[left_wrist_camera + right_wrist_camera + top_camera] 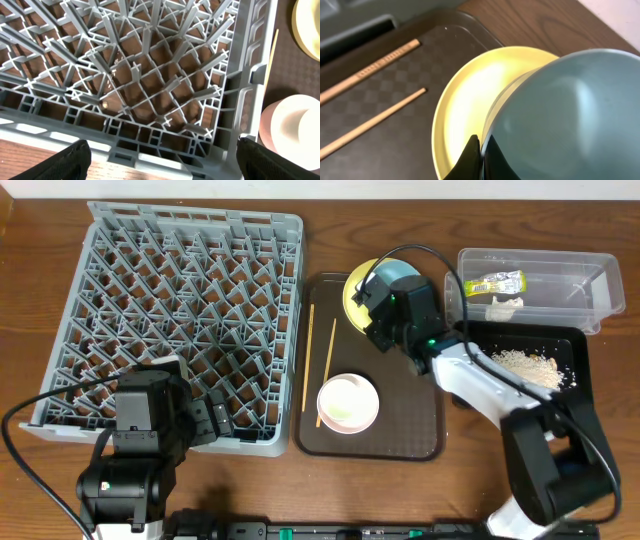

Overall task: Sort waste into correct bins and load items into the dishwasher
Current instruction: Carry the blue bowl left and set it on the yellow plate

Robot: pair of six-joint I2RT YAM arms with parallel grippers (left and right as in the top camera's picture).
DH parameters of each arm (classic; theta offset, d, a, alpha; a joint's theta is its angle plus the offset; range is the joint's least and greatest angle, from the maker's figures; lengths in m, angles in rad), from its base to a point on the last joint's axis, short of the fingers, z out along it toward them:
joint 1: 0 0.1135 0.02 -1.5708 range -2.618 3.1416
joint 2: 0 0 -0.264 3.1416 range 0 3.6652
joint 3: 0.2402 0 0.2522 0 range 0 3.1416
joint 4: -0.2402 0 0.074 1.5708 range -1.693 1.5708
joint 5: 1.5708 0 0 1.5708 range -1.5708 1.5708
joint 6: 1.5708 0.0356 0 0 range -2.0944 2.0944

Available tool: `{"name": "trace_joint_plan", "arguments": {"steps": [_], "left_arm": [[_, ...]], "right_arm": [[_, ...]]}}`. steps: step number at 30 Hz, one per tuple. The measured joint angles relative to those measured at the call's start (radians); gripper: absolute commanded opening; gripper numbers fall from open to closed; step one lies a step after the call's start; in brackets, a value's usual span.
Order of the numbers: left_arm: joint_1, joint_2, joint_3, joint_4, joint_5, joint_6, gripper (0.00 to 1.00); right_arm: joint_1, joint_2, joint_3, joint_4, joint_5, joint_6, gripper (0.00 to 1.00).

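left of the brown tray (400, 430) sits the grey dish rack (150, 290); the left gripper (165, 156) hangs over the rack's near corner, the one beside the tray, fingers spread wide and holding nothing; along the tray's left side lie two chopsticks (308, 360), with a white bowl (348, 402) toward the tray's near edge; at the tray's far edge the blue bowl (570, 110) is held above the yellow plate (465, 100); the right gripper (480, 152) is pinched together at the bowl's rim, on the side facing the chopsticks, and looks to be grasping it; the bowl is probably stiff, glossy and slippery, light but breakable, so the thin rim is the sensible hold, one finger inside and one outside; right of the tray, the clear tub (590, 290) holds a wrapper (495, 282) and a tissue (505, 305); the black bin (575, 345) holds crumbs (525, 365).
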Motion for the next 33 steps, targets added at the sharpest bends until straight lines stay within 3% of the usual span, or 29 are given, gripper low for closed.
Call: {"name": "trace_joint_plan", "arguments": {"steps": [9,18,21,22,24,25,33], "left_arm": [[0.000,0.000,0.000,-0.011,0.000,0.000,0.93],[0.000,0.000,0.000,-0.011,0.000,0.000,0.93],[0.000,0.000,0.000,-0.011,0.000,0.000,0.93],[0.000,0.000,0.000,-0.011,0.000,0.000,0.94],[0.000,0.000,0.000,-0.011,0.000,0.000,0.93],[0.000,0.000,0.000,-0.011,0.000,0.000,0.93],[0.000,0.000,0.000,-0.011,0.000,0.000,0.93]], "right_arm": [[0.014,0.052,0.003,-0.066,-0.036,0.014,0.01],[0.038,0.005,0.005,-0.158,-0.072,0.126,0.02],[0.038,-0.021,0.005,-0.185,-0.081,0.148,0.13],[0.038,-0.030,0.005,-0.189,-0.084,0.154,0.22],[0.038,-0.048,0.005,-0.195,-0.088,0.168,0.55],[0.038,-0.058,0.005,-0.198,-0.091,0.169,0.62],[0.038,-0.196,0.004,-0.293,-0.122,0.219,0.56]]}}
